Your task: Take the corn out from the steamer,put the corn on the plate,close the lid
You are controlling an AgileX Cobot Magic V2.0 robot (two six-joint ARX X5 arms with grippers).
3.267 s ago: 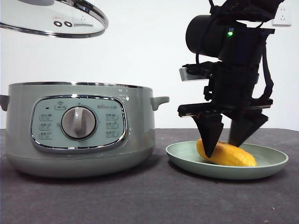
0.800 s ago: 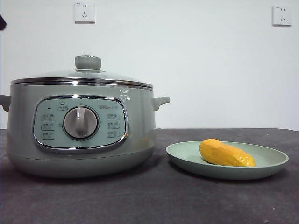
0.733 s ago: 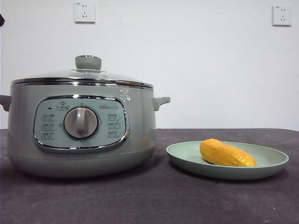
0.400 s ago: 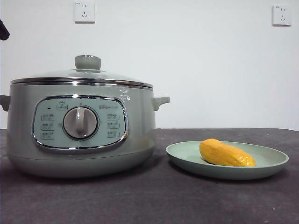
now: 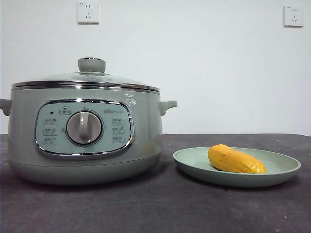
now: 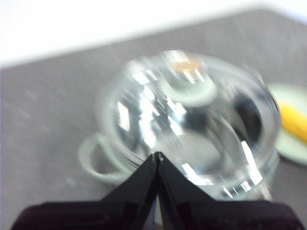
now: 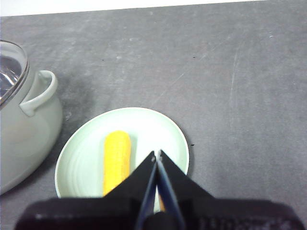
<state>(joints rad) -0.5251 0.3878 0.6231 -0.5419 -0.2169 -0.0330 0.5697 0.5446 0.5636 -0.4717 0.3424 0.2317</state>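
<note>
The sage-green steamer stands at the left of the front view with its glass lid seated on the chrome rim. To its right the orange-yellow corn lies on the pale-green plate. No arm shows in the front view. In front of the steamer, my left gripper hangs shut and empty in a blurred picture. My right gripper is shut and empty, high in front of the plate, where the corn lies.
Two wall sockets sit on the white wall behind. The dark grey table runs out past the plate on the right. The steamer's side handle points toward the plate.
The lid, held up over the pot 3.6 s ago, now rests on the steamer. The gripper around the corn has let go and left. A black tip at the upper left edge is gone.
</note>
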